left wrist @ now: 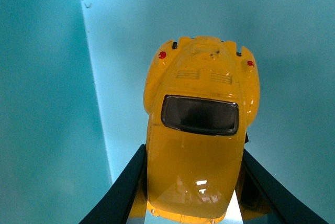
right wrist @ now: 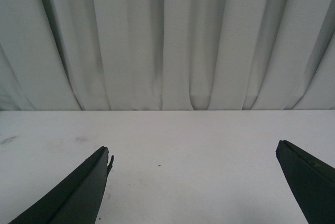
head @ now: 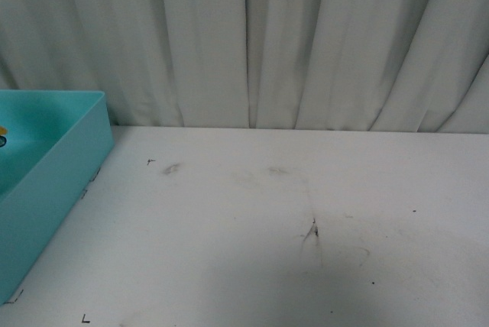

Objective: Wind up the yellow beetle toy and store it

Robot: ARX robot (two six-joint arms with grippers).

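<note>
- 1 yellow beetle toy [left wrist: 196, 145]; seen from above in the left wrist view, down inside the teal bin and near one of its corners; glossy body w/ 1 dark window [left wrist: 200, 115], 2 red tail lights [left wrist: 163, 55] and 2 rows of vent slits.
- 1 teal bin [head: 57, 159]; sits at the far left of the table in the front view, partly cut off by the frame edge; a scrap of yellow shows inside it at that edge, prob. the toy.
- left gripper [left wrist: 193, 182]; 2 black fingers [left wrist: 123, 190] set narrow, pressed to both sides of the toy, gripping it; can't tell whether the wheels touch the bin floor.
- right gripper [right wrist: 193, 148]; 2 black fingers [right wrist: 78, 192] spread wide w/ only bare table between them; it faces the curtain.
- 1 white table [head: 267, 228]; scuffed, w/ several dark smudges; 1 small L-shaped pen mark [head: 85, 318] near the front edge and 1 small corner mark [head: 150, 161] further back.
- 1 pale curtain [head: 306, 37]; hangs in folds behind the table.
</note>
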